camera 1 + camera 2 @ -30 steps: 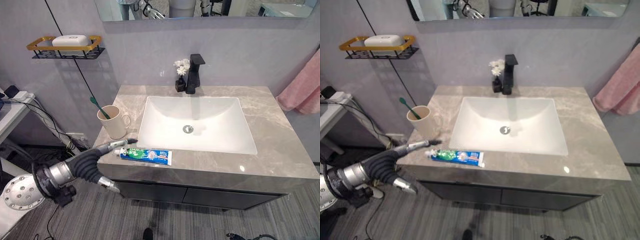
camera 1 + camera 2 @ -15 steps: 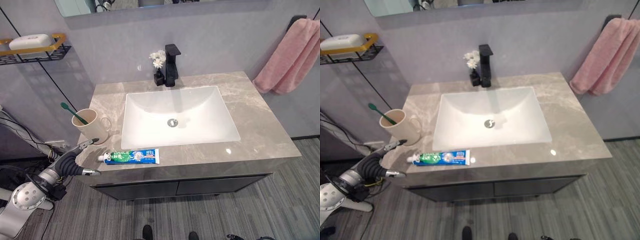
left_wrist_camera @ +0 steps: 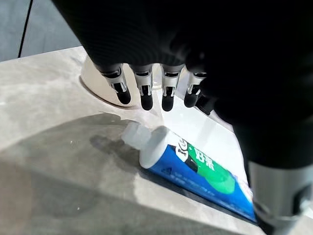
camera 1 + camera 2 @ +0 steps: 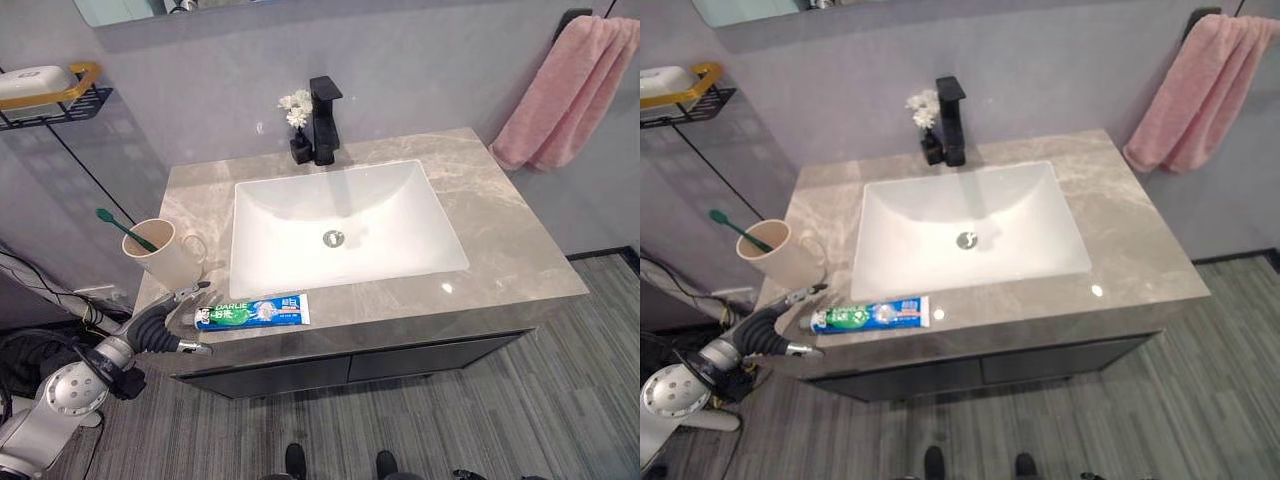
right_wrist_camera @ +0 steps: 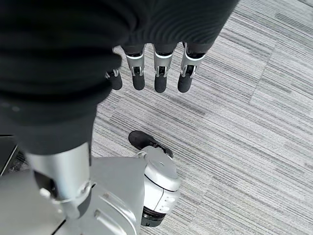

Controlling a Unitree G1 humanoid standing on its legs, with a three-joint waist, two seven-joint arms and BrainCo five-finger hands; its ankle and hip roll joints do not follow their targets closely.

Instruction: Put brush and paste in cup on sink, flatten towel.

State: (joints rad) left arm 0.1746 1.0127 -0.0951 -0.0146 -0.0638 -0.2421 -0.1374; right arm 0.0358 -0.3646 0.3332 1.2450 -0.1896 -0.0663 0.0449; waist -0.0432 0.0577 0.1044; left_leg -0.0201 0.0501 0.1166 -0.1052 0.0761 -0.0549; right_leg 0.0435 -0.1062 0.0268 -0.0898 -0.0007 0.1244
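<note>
Toothbrush, green, stands in the cream cup. Blue paste tube lies on the grey counter; left hand, fingers straight, empty, beside it. Pink towel hangs bunched.

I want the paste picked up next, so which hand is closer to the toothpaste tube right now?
Left. The left hand hovers open just beside the toothpaste tube at its cap end; the right hand hangs over the floor, away from the counter.

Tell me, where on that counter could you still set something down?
The widest bare stretch is the countertop right of the sink basin, below the pink towel. The left front corner is crowded: cup, toothpaste tube and left hand.
</note>
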